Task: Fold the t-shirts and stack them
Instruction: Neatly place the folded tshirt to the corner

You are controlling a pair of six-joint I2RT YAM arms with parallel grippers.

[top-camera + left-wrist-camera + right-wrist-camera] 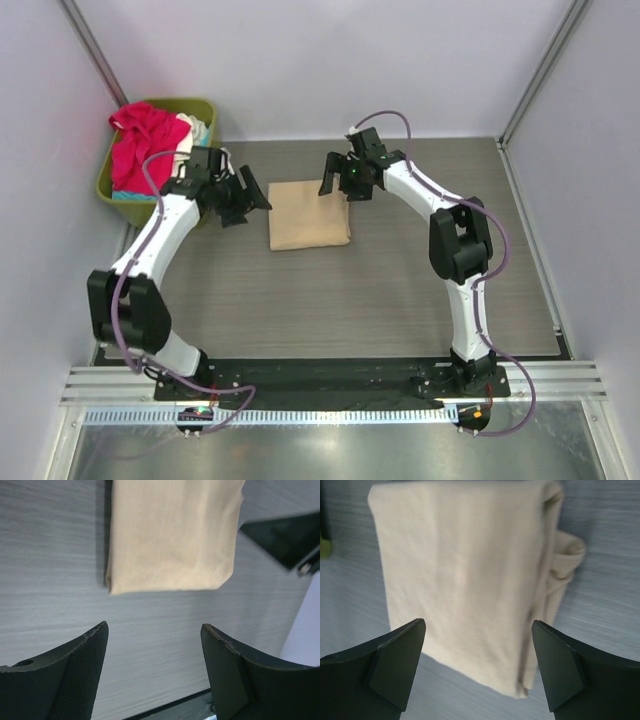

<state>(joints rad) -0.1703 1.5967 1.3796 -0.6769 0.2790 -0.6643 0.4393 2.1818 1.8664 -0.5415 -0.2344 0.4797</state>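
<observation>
You are looking down at the tan t-shirt lying flat on the grey wood-grain table, folded into a compact rectangle and sitting about midway between the two arms. The left gripper is hovering just beside the shirt's left edge, apart from the cloth; its jaws are standing wide apart and gripping nothing. In the left wrist view that gripper is pointing at bare table, with the shirt lying beyond its tips and a strip of table showing between them. The right gripper is hanging over the shirt's far right corner, its jaws also spread wide and carrying nothing. In the right wrist view the two dark tips of that gripper are framing the folded cloth from above; you cannot tell from here whether they are brushing the fabric. The folded layers are showing along one side there, with a thicker seamed edge poking out past them. In the far left corner, well apart from the folded shirt, the olive-green basket is sitting against the wall. A pink-red t-shirt is spilling over its rim, a cream-white t-shirt is bunching up beside it, and a strip of a teal-green t-shirt is showing at the near side.
</observation>
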